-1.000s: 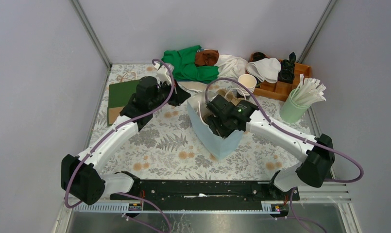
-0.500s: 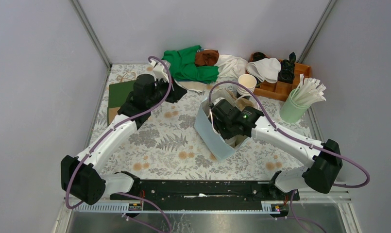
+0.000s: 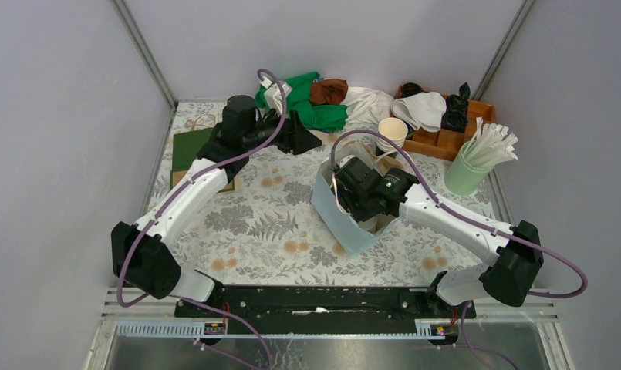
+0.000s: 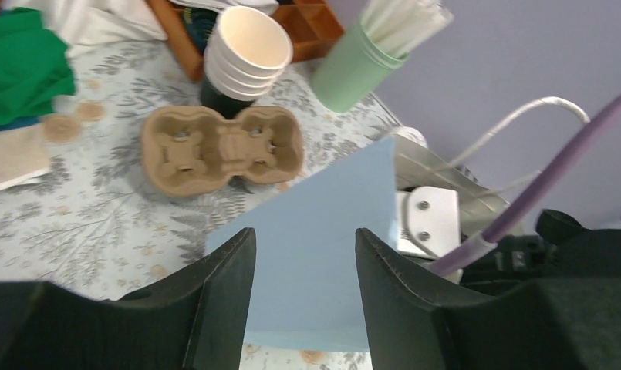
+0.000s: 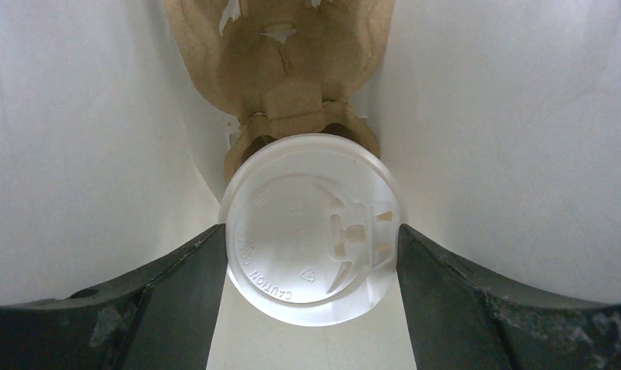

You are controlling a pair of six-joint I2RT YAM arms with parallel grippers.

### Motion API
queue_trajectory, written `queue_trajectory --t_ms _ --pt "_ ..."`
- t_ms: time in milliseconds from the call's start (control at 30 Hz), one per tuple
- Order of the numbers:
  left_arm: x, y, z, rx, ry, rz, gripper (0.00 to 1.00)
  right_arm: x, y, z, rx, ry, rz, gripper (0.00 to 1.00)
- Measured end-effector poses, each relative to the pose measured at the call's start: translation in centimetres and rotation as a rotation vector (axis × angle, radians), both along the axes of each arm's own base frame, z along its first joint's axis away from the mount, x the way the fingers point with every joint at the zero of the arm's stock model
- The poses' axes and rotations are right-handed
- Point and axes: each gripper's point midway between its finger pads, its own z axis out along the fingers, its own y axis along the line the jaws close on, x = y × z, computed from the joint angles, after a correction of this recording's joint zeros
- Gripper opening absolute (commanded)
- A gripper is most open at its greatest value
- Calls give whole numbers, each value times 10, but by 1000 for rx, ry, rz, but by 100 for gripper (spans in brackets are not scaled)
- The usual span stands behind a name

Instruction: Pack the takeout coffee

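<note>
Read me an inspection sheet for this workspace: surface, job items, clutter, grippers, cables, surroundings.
Surface: floral tablecloth.
Job's things: takeout coffee, lidded, inside blue bag, pulp tray beyond it.
Clutter: cup stack, green cup of white sticks, cloths, wooden box.
Grippers: left gripper open, empty; right gripper shut on the takeout coffee.
Cables: purple cables loop above both arms.
Surroundings: grey walls.

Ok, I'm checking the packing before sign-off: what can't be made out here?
- Body of the takeout coffee: right wrist view, its own lid covers it.
- Whether it sits in the pulp tray: right wrist, lid hides the contact.
- Inside the blue bag: top view, right arm blocks it.
</note>
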Motion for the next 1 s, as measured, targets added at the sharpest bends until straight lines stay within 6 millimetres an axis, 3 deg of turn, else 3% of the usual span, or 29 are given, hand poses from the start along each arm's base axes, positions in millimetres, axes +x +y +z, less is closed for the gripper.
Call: queue_trajectory --t_ms 233,433,700,833,1000 --pt "-23 -14 -1 -31 40 -162 59 0 -1 0 -8 -2 15 57" --pt "-42 -23 -4 -13 68 -251 50 0 -1 0 -10 -1 19 57" --pt "-47 -33 -21 71 82 -278 28 0 -1 0 -13 -1 25 57" --pt "-40 -33 -25 118 69 -252 2 0 -1 -1 -14 -1 25 56" --pt "-34 -33 -29 174 60 -210 0 -1 -2 0 -14 1 26 56"
